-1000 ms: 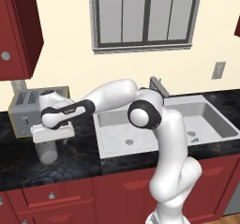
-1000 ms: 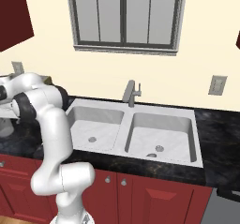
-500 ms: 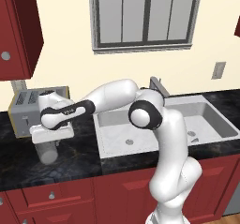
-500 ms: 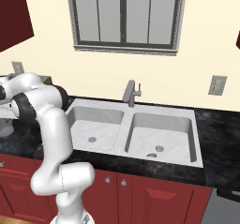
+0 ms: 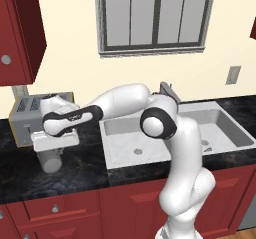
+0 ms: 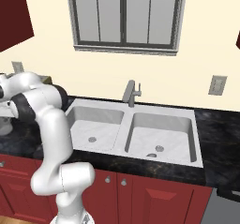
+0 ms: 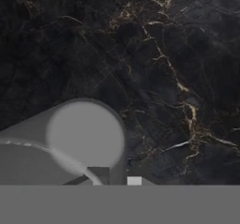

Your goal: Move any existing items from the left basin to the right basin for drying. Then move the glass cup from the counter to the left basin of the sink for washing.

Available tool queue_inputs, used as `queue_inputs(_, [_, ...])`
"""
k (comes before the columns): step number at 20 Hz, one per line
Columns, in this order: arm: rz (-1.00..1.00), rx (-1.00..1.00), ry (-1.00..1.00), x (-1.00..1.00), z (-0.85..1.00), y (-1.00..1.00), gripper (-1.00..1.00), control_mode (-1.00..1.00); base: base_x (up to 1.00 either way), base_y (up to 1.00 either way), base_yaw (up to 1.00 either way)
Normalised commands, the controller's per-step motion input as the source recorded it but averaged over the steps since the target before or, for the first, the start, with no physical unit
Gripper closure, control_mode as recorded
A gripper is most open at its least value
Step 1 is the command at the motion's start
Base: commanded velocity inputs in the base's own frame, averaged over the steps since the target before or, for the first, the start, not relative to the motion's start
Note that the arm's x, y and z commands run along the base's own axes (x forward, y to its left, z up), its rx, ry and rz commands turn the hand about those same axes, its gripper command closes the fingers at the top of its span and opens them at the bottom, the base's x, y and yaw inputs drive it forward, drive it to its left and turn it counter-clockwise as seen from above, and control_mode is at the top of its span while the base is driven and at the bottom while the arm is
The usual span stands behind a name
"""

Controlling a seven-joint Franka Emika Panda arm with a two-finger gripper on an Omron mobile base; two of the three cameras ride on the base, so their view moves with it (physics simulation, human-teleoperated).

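Just above the black marbled counter (image 5: 75,168) is the glass cup (image 5: 50,160), its rim pinched by the end effector (image 7: 115,181).

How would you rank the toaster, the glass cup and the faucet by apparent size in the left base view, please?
1. toaster, widest, though the arm covers part of it.
2. glass cup, under the hand, just above the counter.
3. faucet, mostly hidden behind the arm and farther from the camera, so its place below the cup is unsure.
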Motion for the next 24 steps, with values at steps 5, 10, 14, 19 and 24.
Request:
queue_inputs(5, [-0.07, 0.00, -0.04, -0.30, 0.44, -0.17, 1.00, -1.00, 0.00, 0.00, 0.00])
queue_inputs(10, [-0.09, 0.00, -0.02, -0.18, 0.47, -0.36, 1.00, -1.00, 0.00, 0.00, 0.00])
queue_inputs(14, [-0.10, 0.00, 0.00, 0.00, 0.25, -0.52, 1.00, -1.00, 0.00, 0.00, 0.00])
queue_inputs(19, [-0.12, 0.00, 0.00, 0.00, 0.15, -0.65, 1.00, -1.00, 0.00, 0.00, 0.00])
queue_inputs(24, [-0.14, 0.00, 0.00, -0.01, 0.07, -0.64, 1.00, -1.00, 0.00, 0.00, 0.00])
